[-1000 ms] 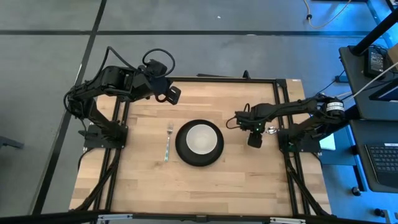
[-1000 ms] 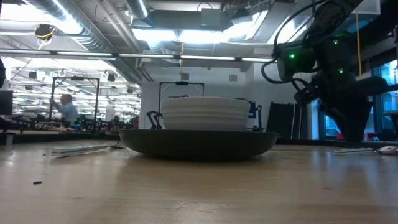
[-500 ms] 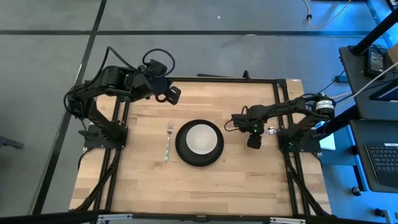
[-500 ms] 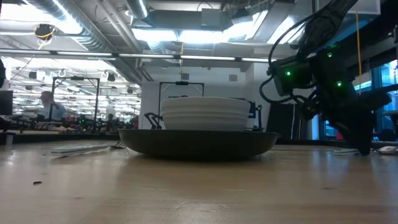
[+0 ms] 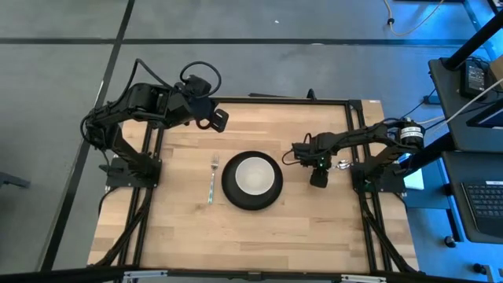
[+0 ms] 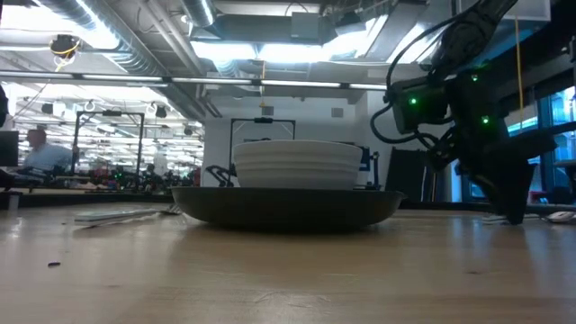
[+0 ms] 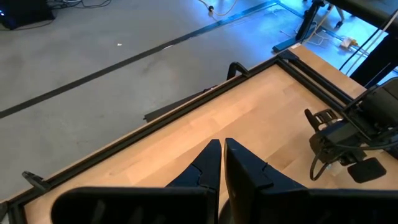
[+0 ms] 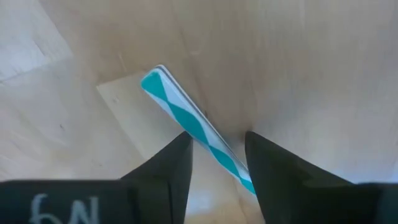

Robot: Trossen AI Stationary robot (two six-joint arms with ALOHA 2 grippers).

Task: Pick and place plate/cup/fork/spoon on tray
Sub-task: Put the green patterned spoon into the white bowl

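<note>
The black plate (image 5: 251,182) lies on the wooden table with the white cup (image 5: 253,174) standing in it; both also show in the low view, the plate (image 6: 288,205) and the cup (image 6: 297,165). The fork (image 5: 212,179) lies flat on the table left of the plate. The spoon (image 5: 343,165) lies right of the plate, and its teal-and-white striped handle (image 8: 186,109) runs between my right gripper's open fingers. My right gripper (image 5: 318,178) points down at the table (image 6: 513,216). My left gripper (image 5: 221,119) is shut and empty, above the table's far left. My right gripper (image 8: 217,135) comes from above, pointing down, with one finger on either side of the spoon's handle, which lies flat on the table. The handle runs slantwise up to one finger's inner edge (image 8: 252,177). Whether that finger touches it, I cannot tell.
Black frame rails (image 5: 357,126) run along the table's sides and far edge. There is bare wood (image 5: 251,236) near the front edge. A person (image 6: 40,148) sits in the room far behind the table.
My right gripper has gone down toward the table beside the spoon. The plate, cup and fork have stayed where they were.
</note>
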